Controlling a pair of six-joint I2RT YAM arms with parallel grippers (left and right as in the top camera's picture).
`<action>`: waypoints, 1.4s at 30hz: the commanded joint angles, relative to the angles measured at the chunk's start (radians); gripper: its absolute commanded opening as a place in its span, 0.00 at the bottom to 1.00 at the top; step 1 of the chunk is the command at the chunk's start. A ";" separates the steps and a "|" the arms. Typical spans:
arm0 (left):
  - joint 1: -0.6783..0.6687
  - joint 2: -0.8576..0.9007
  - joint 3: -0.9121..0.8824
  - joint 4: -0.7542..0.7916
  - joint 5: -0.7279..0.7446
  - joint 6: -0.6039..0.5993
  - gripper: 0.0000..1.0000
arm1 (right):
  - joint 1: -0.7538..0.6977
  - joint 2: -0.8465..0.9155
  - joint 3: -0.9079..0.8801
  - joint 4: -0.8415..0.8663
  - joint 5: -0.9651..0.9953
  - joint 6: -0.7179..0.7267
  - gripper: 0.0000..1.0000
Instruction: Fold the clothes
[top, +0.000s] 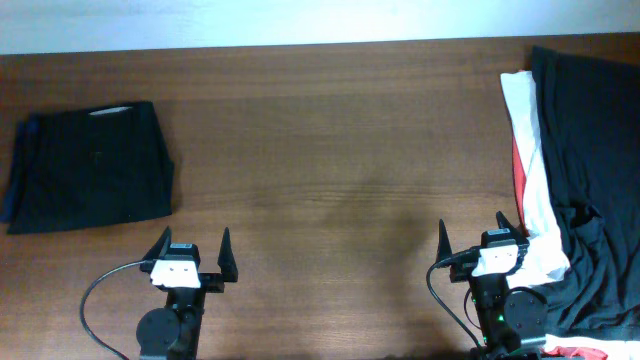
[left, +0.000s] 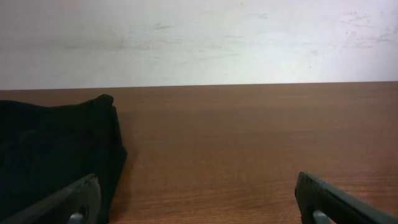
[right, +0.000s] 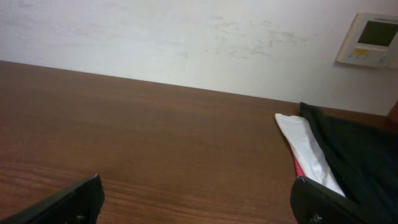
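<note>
Checking pincers first, Dan. State?

Both spread wide, Lee, nothing between the fingers. The left gripper (top: 193, 240) sits at the near edge of the table (top: 330, 150), left of centre. The right gripper (top: 472, 228) is at the near edge too, toward the right. Wrist views agree: only bare wood between each pair of fingertips.

Clothes?

Two spots. A folded black garment (top: 90, 165) lies flat at the far left, squared up, with a pale label strip at its far edge. The left wrist view catches its corner ahead and to the left, apart from the fingers.

And the rest?

An unfolded clothes pile (top: 585, 260) along the right edge. Its black fabric (top: 590, 150) is rumpled and runs from the far edge to the near edge. A white garment (top: 530, 170) lies on the pile's inner side, with a red strip (top: 516, 160) showing along it.

Contact with the right arm?

The white garment's near end lies just beside the right gripper's outer finger in the overhead view. Can't tell if it touches.

Anything else?

A black cable (top: 100, 285) loops out from the left arm. There's a wall panel (right: 372, 38) in the right wrist view.
</note>
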 joint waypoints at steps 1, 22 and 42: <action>-0.006 -0.006 -0.006 -0.001 0.015 0.019 0.99 | -0.006 -0.008 -0.005 -0.007 -0.002 -0.006 0.99; -0.006 -0.007 -0.006 -0.001 0.015 0.019 0.99 | -0.006 -0.008 -0.005 -0.007 -0.002 -0.006 0.99; -0.006 0.001 -0.005 -0.002 0.030 0.019 0.99 | -0.006 -0.008 -0.005 -0.007 -0.002 0.024 0.99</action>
